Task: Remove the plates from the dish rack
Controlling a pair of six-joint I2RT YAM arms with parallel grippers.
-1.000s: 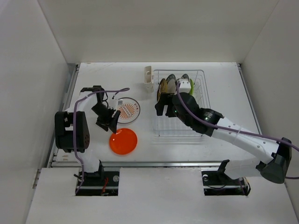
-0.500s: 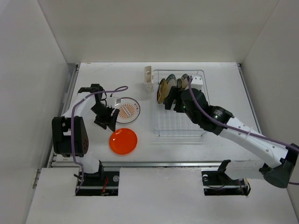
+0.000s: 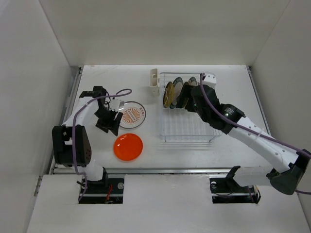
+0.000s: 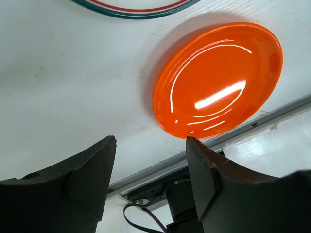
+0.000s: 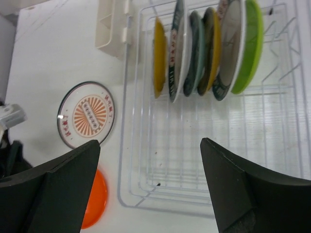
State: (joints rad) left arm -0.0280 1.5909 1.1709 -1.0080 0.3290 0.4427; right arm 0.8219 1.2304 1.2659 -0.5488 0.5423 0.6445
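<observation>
- Dish rack (image 3: 184, 130): white wire basket on the right half of the white table (image 3: 233, 87). A cream utensil cup (image 3: 154, 81) is clipped on its far-left corner.
- Plates in the rack, seen from the right wrist view: six stand on edge in a tight row at the far end. The amber-yellow plate (image 5: 159, 56) is leftmost and the white plate with a dark teal rim (image 5: 176, 48) is next to it. The lime green plate (image 5: 250, 43) is rightmost. The near part of the rack's floor is bare wire.
- Orange plate (image 3: 128, 147): flat on the table near the front edge, left of the rack (glossy, with a strong glare streak in the left wrist view).
- White plate with an orange sunburst centre (image 3: 131, 114): flat on the table just beyond the orange plate, and apart from it. Its rim ring is dark, and the centre marks are too small to read.
- Left gripper (image 4: 150, 145): jaws spread and empty, above bare table just left of the sunburst plate.
- Right gripper (image 5: 150, 145): jaws wide apart and empty, over the rack and pointed at the standing row.
</observation>
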